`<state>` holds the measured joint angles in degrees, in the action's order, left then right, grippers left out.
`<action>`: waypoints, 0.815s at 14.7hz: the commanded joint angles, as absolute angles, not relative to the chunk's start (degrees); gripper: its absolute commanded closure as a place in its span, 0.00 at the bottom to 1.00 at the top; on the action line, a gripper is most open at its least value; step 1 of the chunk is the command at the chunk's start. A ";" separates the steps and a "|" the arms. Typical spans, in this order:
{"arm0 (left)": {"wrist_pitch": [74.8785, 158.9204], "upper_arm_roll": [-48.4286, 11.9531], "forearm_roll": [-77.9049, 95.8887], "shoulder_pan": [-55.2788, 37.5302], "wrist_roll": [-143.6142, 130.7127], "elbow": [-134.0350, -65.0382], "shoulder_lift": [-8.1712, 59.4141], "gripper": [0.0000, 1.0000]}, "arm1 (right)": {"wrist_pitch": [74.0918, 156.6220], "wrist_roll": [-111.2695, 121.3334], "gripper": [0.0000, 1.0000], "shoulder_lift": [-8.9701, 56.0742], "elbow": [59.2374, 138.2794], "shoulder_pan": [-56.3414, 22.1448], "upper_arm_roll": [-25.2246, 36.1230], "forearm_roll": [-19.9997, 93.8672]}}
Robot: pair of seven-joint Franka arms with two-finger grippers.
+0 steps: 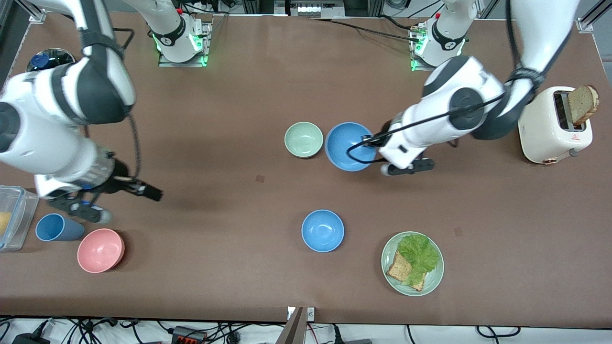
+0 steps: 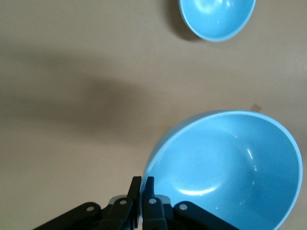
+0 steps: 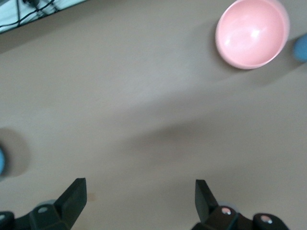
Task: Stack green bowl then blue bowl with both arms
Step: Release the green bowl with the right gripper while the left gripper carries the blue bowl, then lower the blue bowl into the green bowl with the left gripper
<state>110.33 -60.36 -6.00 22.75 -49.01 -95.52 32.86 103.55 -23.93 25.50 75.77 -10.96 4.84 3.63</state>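
Observation:
The green bowl (image 1: 303, 139) sits upright and empty at mid-table. My left gripper (image 1: 375, 143) is shut on the rim of a blue bowl (image 1: 346, 145) and holds it up beside the green bowl, toward the left arm's end. In the left wrist view the fingertips (image 2: 143, 184) pinch that bowl's (image 2: 230, 167) rim. A second blue bowl (image 1: 322, 231) stands nearer the front camera and shows in the left wrist view (image 2: 218, 17). My right gripper (image 1: 122, 203) is open and empty over bare table near the pink bowl; in its wrist view the gripper (image 3: 140, 191) has its jaws wide apart.
A pink bowl (image 1: 101, 250) (image 3: 252, 32), a blue cup (image 1: 57, 227) and a clear container (image 1: 12, 217) sit at the right arm's end. A pale green plate (image 1: 389, 267) with lettuce and bread lies near the front edge. A toaster (image 1: 550, 129) with bread stands at the left arm's end.

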 commanded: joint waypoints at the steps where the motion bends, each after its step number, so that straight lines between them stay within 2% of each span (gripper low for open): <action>1: 111.88 -56.88 -6.24 17.43 -51.50 -94.57 34.54 1.00 | 102.66 -13.93 0.00 22.51 75.32 -7.13 5.62 2.73; 3: 113.55 -53.98 -6.33 12.15 -54.31 -95.01 34.63 1.00 | 102.57 -8.02 0.00 19.87 76.64 -3.01 5.36 2.90; 7: 117.41 -48.71 -6.59 4.41 -57.12 -96.41 34.89 1.00 | 101.78 -1.69 0.00 16.35 77.52 -1.06 5.19 2.73; 10: 121.02 -47.64 -6.68 3.60 -56.95 -99.31 34.89 1.00 | 98.45 -0.70 0.00 14.60 78.04 -1.32 5.28 -0.07; 12: 121.29 -47.55 -7.03 3.17 -57.04 -100.02 34.89 1.00 | 100.18 -0.62 0.00 11.71 82.86 -1.32 5.19 -0.53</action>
<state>120.22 -47.99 -6.08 3.52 -56.37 -98.85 35.77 98.72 -1.51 15.86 76.93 -1.56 5.89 0.82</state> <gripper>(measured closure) 0.952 0.000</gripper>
